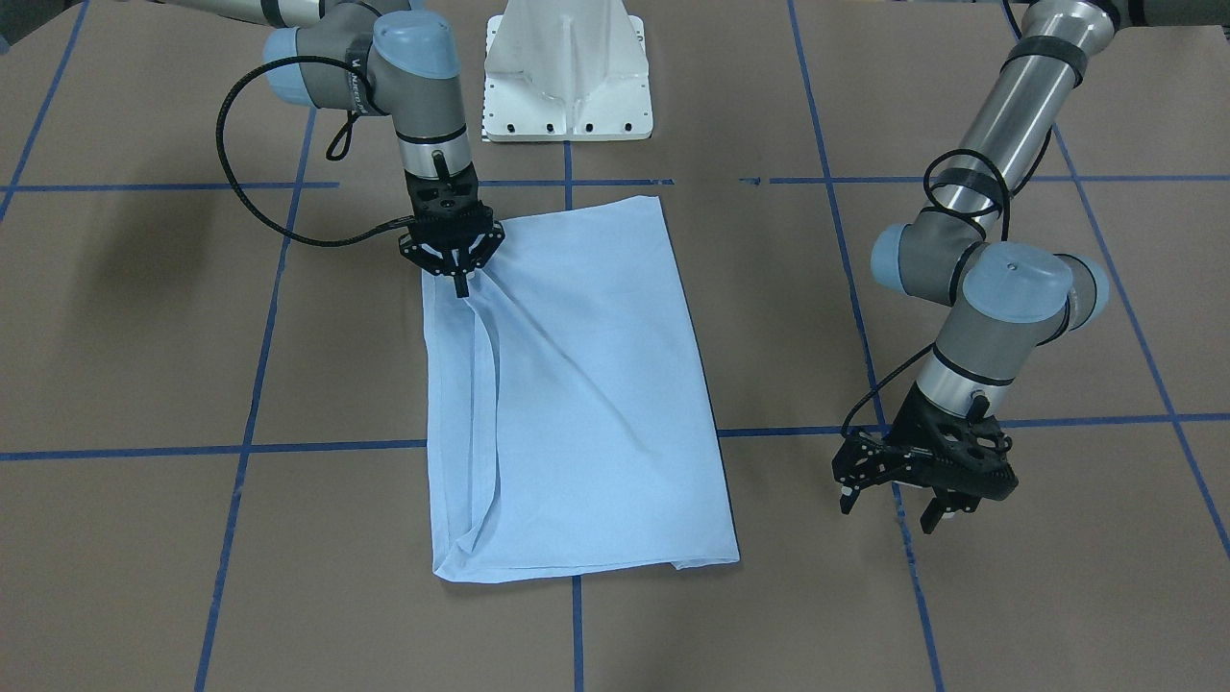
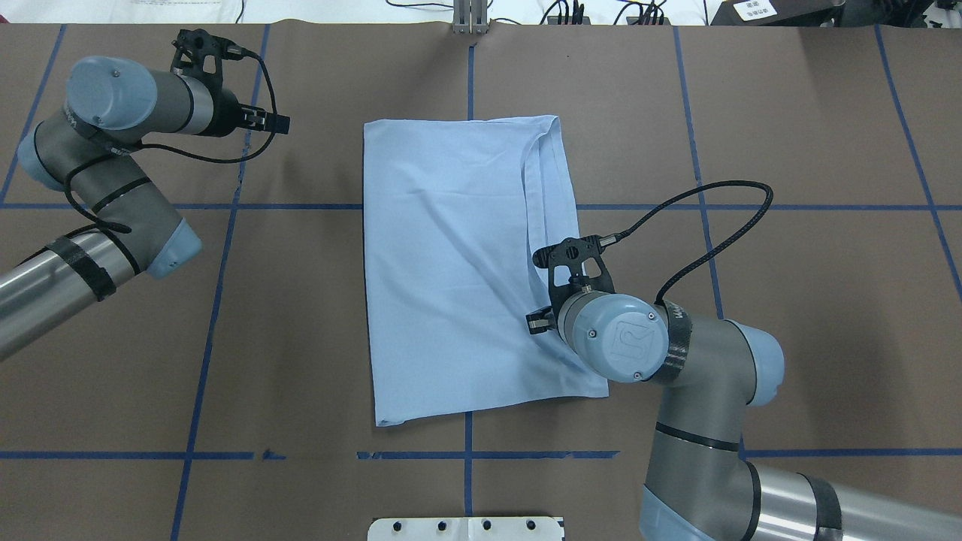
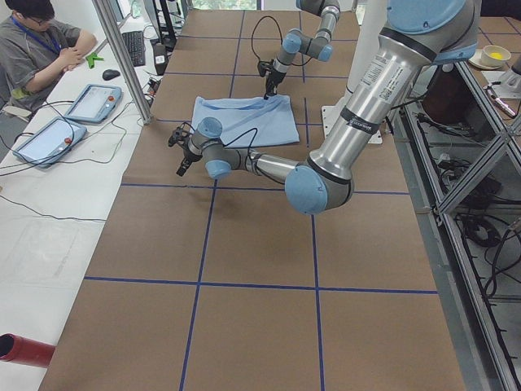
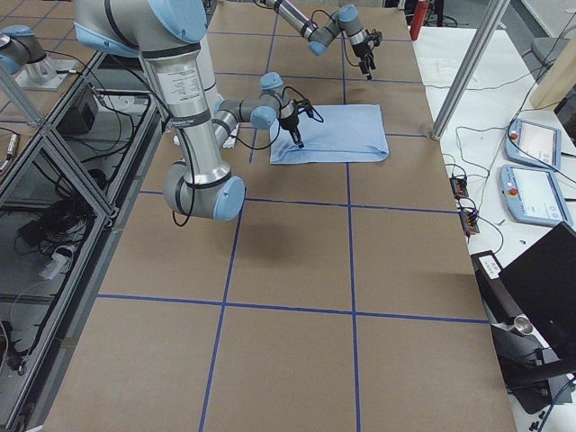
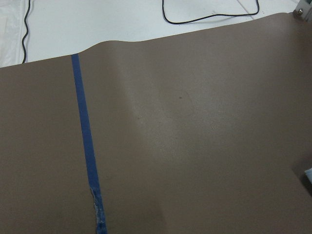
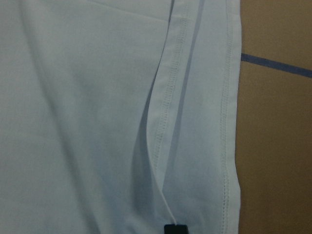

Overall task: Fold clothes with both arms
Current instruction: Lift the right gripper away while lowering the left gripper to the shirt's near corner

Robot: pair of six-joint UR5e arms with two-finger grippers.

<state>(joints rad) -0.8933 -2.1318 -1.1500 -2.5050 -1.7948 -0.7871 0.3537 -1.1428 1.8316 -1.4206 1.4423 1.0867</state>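
At cloth edge, R gripper (image 1: 462, 284) pinches it; L gripper (image 1: 890, 513) spread, empty, well apart.

A robotics lab: a left arm (image 2: 113, 203) and a right arm (image 2: 699, 451) rise from a white pedestal (image 1: 567, 77) at the table (image 2: 789, 300), whose brown cover carries a blue tape grid (image 2: 526, 454). Beside the table a white bench (image 3: 49, 204) holds teach pendants (image 3: 94, 102), a keyboard (image 3: 133, 47) and a mouse (image 3: 111, 74) (an operator (image 3: 37, 49) sits there), and an aluminium frame post (image 3: 126, 61) stands at the table's edge.

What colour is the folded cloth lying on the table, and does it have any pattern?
The cloth is plain light blue, with no pattern showing. It shows best in the overhead exterior view.
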